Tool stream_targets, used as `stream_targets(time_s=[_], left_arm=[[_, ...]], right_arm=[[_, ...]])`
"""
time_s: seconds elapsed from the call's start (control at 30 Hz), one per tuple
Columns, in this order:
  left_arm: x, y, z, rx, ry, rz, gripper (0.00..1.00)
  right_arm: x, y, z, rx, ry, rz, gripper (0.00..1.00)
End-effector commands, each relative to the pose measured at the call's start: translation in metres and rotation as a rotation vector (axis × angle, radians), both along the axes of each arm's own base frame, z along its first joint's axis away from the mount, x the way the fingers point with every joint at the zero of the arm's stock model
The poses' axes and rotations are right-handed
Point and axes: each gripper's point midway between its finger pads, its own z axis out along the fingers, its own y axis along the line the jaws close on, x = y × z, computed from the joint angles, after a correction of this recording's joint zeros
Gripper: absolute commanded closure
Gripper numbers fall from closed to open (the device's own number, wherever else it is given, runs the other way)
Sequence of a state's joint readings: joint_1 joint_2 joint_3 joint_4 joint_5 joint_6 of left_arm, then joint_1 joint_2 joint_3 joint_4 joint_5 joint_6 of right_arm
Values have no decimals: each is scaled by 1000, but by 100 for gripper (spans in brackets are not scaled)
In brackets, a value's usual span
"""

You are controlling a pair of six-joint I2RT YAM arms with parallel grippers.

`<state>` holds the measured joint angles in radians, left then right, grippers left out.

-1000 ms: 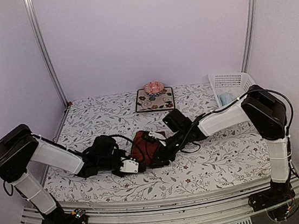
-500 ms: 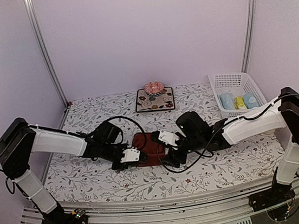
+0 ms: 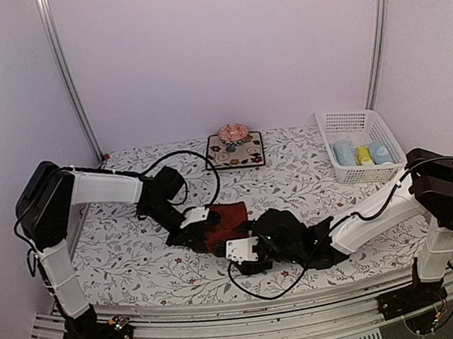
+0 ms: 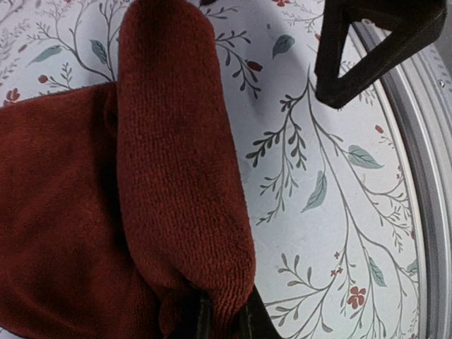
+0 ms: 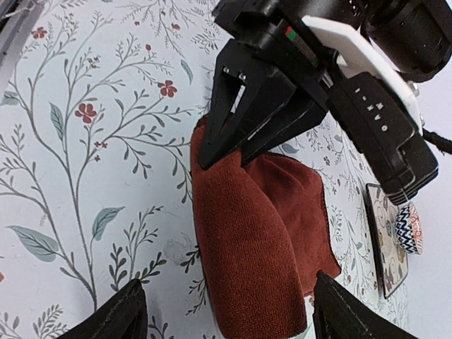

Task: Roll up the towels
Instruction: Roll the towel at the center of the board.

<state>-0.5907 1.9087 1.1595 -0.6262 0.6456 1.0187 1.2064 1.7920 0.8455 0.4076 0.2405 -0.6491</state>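
Observation:
The dark red towel (image 3: 226, 219) lies mid-table, partly rolled into a thick fold (image 4: 176, 162). My left gripper (image 3: 206, 235) is shut on one end of that roll; its fingers (image 4: 247, 321) pinch the cloth at the bottom of the left wrist view. The right wrist view shows the left gripper (image 5: 229, 152) clamped on the towel's (image 5: 254, 226) far end. My right gripper (image 3: 235, 249) is open wide just short of the roll's near end, its fingertips (image 5: 116, 318) apart on either side, touching nothing. Small pale blue and yellow rolled towels (image 3: 361, 154) sit in the basket.
A white basket (image 3: 351, 121) stands at the back right. A square dark floral mat (image 3: 234, 152) with a round pink thing (image 3: 231, 132) on it lies at the back centre. The table's metal front rail (image 4: 424, 176) runs close to the towel.
My right arm has swung from the towel's right side down to its near side, gripper now low near the front. My left gripper has turned almost in place, still holding the towel, which shifted slightly.

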Motion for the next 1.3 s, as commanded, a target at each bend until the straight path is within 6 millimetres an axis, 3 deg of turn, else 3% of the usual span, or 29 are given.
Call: stream_targets(time_s=[0.0,0.1,0.23,0.53,0.8,1.07,1.27], left_arm=[[-27,12,-3,34,181,-19,100],[-28,14,-13,56,224,-22,100],[-29,14,-18,73,260,-30,100],[-29,17,-20,74,321,-32,100],[-24,21,-19,56,332,-25,100],[-22,24,-17,56,271,-25,74],[-18,28,-6,34,149,-17,57]], right_arm=[[13,6,-4,-55,-125,-29,18],[18,7,-18,-95,-137,-46,18],[25,11,-23,-110,-167,-61,18],[21,14,-46,-198,-265,-37,25],[18,15,-60,-252,-265,-30,57],[26,19,-65,-249,-171,-78,69],[31,18,-60,-191,10,-102,77]])
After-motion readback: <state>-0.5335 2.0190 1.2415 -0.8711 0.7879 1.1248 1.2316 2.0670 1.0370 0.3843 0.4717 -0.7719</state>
